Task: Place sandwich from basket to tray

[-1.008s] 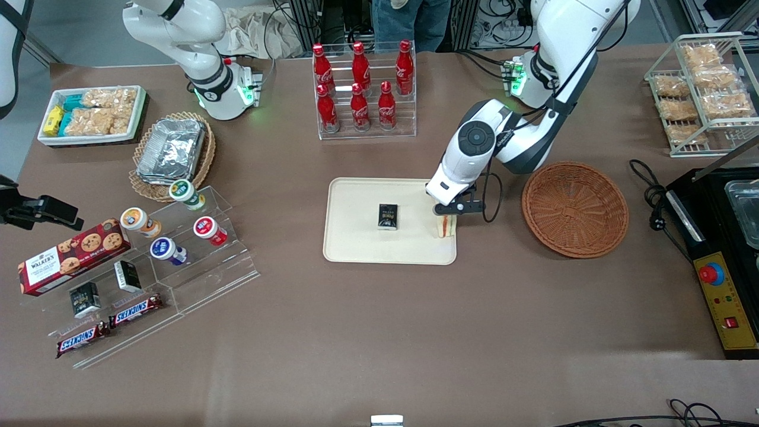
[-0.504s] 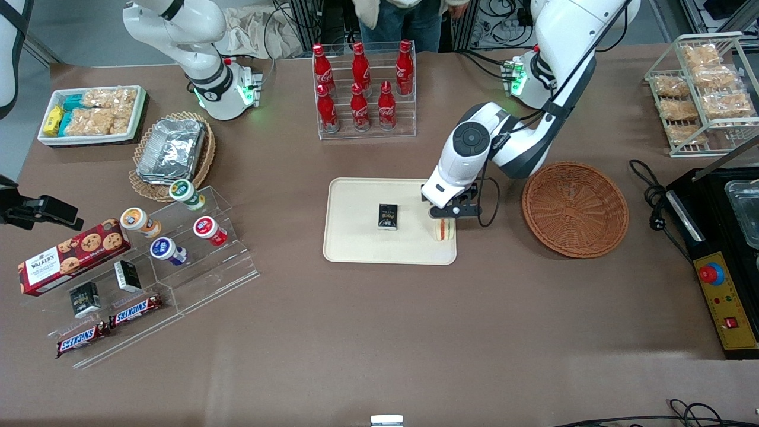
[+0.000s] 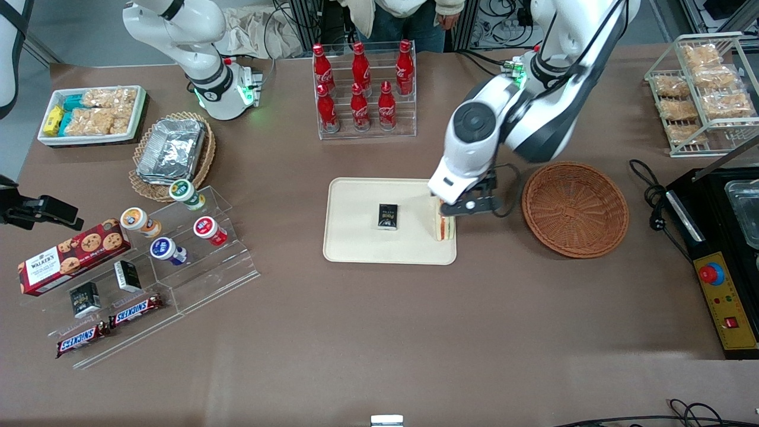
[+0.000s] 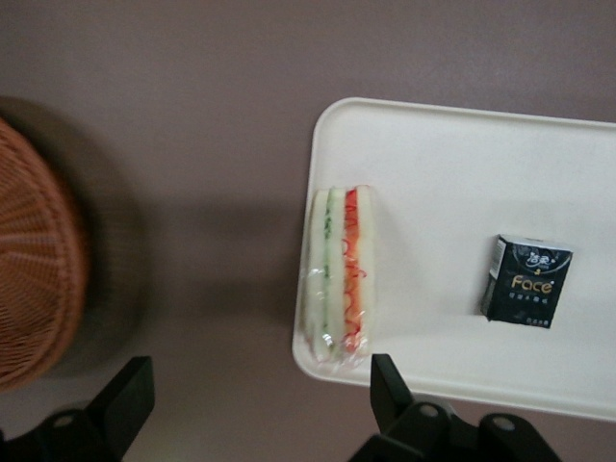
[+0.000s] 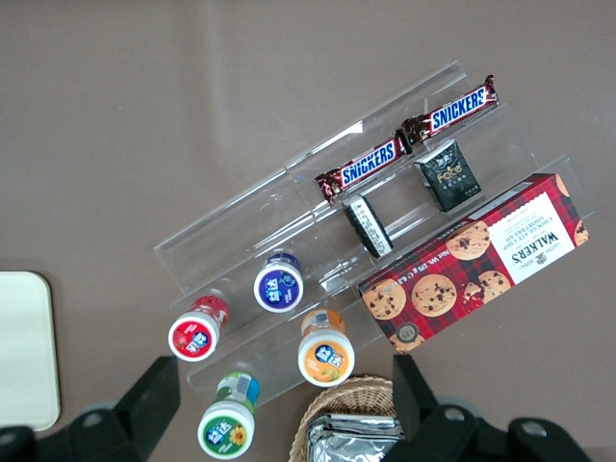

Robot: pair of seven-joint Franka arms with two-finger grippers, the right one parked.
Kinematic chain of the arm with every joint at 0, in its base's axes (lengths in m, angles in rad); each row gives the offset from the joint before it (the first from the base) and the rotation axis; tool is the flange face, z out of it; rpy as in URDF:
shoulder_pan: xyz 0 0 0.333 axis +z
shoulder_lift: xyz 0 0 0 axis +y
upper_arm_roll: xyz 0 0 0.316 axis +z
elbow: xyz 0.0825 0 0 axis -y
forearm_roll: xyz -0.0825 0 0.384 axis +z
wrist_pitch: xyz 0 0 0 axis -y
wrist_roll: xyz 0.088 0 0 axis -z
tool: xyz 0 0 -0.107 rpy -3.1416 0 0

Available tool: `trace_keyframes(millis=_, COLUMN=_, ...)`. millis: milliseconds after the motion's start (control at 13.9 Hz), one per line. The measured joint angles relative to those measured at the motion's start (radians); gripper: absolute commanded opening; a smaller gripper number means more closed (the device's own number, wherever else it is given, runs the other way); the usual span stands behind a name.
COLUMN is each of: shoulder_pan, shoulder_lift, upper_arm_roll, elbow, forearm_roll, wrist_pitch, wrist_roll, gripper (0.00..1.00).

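White bread with a red stripe, the sandwich (image 3: 444,226) (image 4: 337,276) stands on its edge in the tray (image 3: 356,249) (image 4: 452,154), right at the rim nearest the basket (image 3: 574,209) (image 4: 34,279). I see my hand (image 3: 450,207) (image 4: 260,404) hanging well above the sandwich with its fingers (image 4: 385,380) spread wide and nothing in them. On the tray near the sandwich lies a small black packet (image 3: 388,216) (image 4: 526,281), and the tray and basket sit well apart on the brown desk (image 3: 379,332).

I see two Snickers bars (image 5: 409,144) upper right on the clear stepped stand (image 5: 289,192), the Walkers cookie box (image 5: 476,260) right, four capped jars (image 5: 279,287) below, tray (image 5: 27,351) corner at left
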Motion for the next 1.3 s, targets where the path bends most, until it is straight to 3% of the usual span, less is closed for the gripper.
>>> trace_keyframes(millis=360, shoulder_pan=0.233, shoulder_lift=-0.222, upper_arm_roll=0.012, elbow=0.027, forearm_roll=-0.116, wrist_pitch=-0.204, wrist_roll=0.361, gripper=1.0)
trace_keyframes(millis=576, shoulder_pan=0.356, shoulder_lift=-0.282, upper_arm_roll=0.018, elbow=0.079, forearm_roll=-0.133, wrist_pitch=-0.287, wrist_roll=0.494, gripper=1.0)
trace_keyframes(millis=1296, shoulder_pan=0.485, shoulder_lift=-0.26, upper_arm_roll=0.018, elbow=0.285, forearm_roll=-0.155, wrist_pitch=-0.384, wrist_roll=0.606, gripper=1.0)
